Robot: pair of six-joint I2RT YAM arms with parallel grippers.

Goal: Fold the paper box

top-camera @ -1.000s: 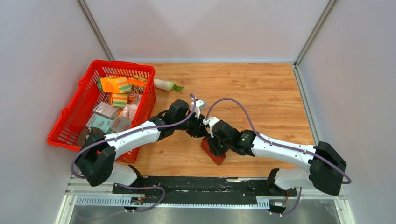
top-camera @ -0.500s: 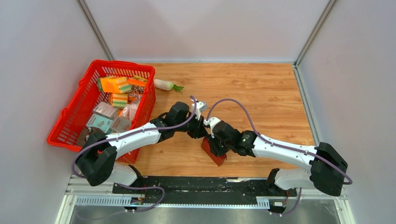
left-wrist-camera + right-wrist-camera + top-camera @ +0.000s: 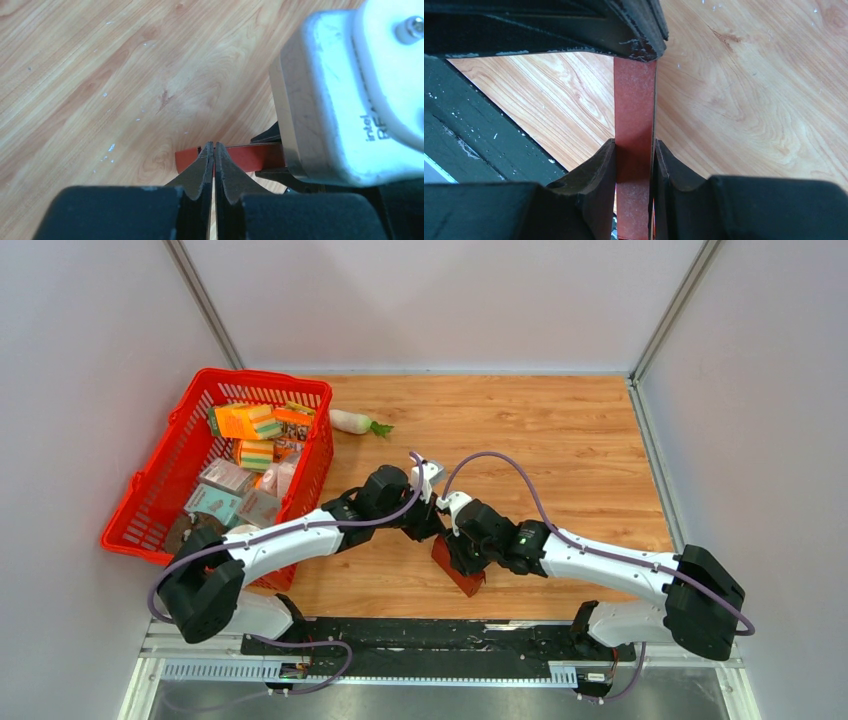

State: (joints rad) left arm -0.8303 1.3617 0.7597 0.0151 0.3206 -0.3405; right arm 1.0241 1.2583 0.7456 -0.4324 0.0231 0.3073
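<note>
Left gripper (image 3: 213,146) has closed near a thin edge of the box (image 3: 246,156) at lower centre, while right gripper (image 3: 634,146) clamps a panel; likely light, bendable card, best pinched beside creases.

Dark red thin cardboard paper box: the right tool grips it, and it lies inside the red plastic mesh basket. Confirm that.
Wrong place. The top external view shows the dark red thin cardboard paper box on the wooden table, outside the red plastic mesh basket. The right tool does grip it.

Bright even light, soft shadows, sharp wrist closeups.
</note>
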